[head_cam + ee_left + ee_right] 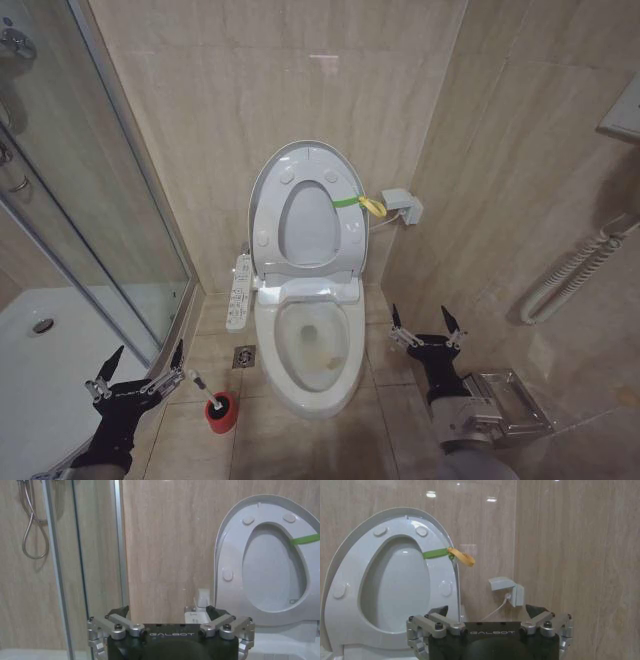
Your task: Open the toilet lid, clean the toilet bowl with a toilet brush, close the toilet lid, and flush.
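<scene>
I see the large glossy white plastic toilet lid [305, 205] with a green-yellow band [436, 553] that looks like soft tape. The white oval toilet bowl [310, 345] reads as smooth glazed ceramic, stained yellowish inside. My left gripper [137, 374] and right gripper [425, 322] show matt black housing with brushed metal links. The beige wall tiles [270, 80] shine; the small red round toilet brush holder [222, 412] looks plastic.

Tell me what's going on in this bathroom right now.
A two-armed robot faces the toilet. The toilet lid already stands raised against the wall, leaving the toilet bowl exposed. The toilet brush sits untouched in its red holder on the floor. The left gripper hovers near it, the right gripper beside the bowl; both have open, empty jaws.
</scene>
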Available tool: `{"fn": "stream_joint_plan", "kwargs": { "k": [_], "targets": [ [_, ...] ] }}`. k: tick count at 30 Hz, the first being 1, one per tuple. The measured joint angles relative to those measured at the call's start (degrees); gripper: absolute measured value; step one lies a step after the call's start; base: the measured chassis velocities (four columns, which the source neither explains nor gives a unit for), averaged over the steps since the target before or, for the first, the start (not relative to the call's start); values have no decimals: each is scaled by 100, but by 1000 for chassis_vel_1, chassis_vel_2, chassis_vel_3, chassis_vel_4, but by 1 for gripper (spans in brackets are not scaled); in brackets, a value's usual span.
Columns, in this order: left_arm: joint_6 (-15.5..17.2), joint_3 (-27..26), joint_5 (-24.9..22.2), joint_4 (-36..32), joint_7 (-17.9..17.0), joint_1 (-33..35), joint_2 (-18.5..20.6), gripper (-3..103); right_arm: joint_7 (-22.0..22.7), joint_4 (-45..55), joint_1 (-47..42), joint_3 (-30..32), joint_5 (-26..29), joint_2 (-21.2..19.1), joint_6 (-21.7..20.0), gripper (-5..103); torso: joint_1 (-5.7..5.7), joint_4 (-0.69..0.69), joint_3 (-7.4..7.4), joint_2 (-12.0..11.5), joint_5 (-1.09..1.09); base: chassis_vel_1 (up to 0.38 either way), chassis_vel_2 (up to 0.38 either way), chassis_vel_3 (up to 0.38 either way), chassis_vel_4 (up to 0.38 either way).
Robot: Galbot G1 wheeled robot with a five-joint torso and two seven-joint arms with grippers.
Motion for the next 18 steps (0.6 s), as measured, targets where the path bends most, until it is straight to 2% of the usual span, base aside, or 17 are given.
{"fn": "stream_joint_plan", "kwargs": {
  "k": [18],
  "targets": [
    [0, 0, 0, 0, 0, 0, 0, 100, 0, 0, 0, 0, 0, 0, 0, 100, 0, 0, 0, 0, 0, 0, 0, 0, 0]
  ]
}}
